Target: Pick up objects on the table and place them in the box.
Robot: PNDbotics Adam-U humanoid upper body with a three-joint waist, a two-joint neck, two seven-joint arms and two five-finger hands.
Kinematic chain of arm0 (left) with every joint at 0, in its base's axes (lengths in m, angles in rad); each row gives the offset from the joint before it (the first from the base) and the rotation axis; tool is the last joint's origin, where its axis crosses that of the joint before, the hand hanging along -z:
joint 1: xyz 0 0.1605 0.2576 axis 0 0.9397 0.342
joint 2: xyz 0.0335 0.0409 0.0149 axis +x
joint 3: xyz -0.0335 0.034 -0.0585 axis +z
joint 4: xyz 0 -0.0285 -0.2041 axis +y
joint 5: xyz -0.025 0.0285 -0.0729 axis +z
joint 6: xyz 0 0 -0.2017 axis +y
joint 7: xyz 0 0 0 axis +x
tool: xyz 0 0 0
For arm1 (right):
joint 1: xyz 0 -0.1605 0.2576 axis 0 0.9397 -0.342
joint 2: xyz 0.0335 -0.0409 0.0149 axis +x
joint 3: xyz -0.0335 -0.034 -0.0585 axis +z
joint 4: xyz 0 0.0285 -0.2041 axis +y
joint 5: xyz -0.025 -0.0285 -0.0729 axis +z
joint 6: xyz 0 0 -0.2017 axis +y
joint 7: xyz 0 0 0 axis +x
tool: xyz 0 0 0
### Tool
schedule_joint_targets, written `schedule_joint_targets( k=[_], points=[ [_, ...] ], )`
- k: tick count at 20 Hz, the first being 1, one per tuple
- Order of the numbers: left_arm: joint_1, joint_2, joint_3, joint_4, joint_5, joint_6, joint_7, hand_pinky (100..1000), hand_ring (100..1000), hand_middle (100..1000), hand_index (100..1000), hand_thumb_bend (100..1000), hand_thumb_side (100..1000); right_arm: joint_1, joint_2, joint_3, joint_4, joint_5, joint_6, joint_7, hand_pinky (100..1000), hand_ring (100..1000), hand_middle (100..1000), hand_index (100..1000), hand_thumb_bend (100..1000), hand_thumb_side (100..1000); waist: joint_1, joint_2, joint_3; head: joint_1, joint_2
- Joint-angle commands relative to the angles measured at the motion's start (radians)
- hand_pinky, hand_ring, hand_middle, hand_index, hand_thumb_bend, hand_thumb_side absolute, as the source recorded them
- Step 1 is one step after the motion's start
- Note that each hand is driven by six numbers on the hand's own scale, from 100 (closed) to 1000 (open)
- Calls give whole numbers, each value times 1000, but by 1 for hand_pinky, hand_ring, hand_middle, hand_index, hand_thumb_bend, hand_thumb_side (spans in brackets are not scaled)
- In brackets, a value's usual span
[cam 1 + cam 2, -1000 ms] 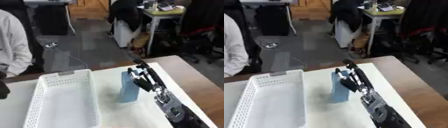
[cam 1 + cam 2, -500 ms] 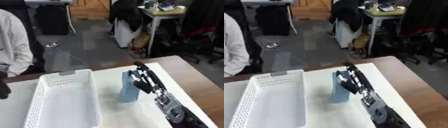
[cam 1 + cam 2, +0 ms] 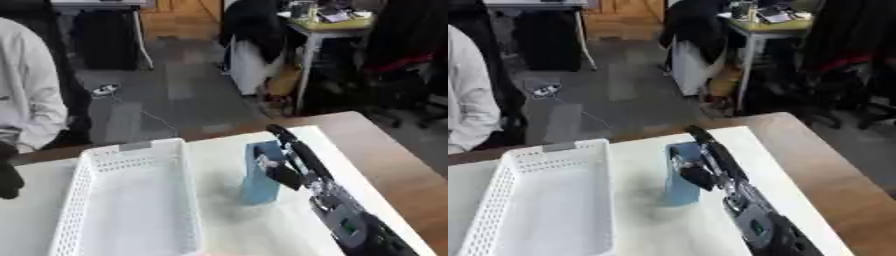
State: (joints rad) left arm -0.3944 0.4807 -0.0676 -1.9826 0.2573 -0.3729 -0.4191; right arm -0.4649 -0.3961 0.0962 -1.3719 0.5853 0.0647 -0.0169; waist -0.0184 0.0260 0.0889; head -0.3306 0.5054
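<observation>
Nearest you, your right arm comes in from the lower right, and your right hand (image 3: 293,165) sits against the right side of the blue box (image 3: 261,174). The fingers run up along its far edge and a thumb or finger hooks across its front face, so I read the hand as closed on the blue box, though how far round it wraps is hidden. The blue box stands upright on the white table (image 3: 219,227), just right of the basket (image 3: 131,210) and apart from it. The basket looks bare inside, a long white perforated tray running away from you.

Your left hand shows only as a dark shape (image 3: 9,177) at the left edge, beside the basket; you cannot tell its fingers from here.

My reading: you are at the grasp, step 1 of 2, with nothing yet placed. Next comes a lift clear of the table, a carry left over the basket's near wall, then a lowering into it. Keep the blue box upright as you raise it; being tall and narrow, it could tip or twist in the hand if it catches on the rim.

Beyond the table, the grey floor, a desk and chairs.
</observation>
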Motion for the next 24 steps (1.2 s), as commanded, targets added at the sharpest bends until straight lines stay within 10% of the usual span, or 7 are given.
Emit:
schedule_joint_targets(
  k=[1, 24],
  points=[
    [-16, 9, 4, -17, 5, -1, -1, 533, 479, 714, 864, 777, 950, -28, -19, 0, -3, 7, -4, 29, 881, 976, 1000, 1000, 251, 815, 0, -8, 1, 6, -9],
    [-20, 6, 4, -17, 7, 1, -1, 536, 479, 715, 863, 777, 950, -40, -33, 3, 39, 158, -37, 87, 961, 1000, 1000, 1000, 298, 784, 0, -7, 5, 12, -9]
  ],
)
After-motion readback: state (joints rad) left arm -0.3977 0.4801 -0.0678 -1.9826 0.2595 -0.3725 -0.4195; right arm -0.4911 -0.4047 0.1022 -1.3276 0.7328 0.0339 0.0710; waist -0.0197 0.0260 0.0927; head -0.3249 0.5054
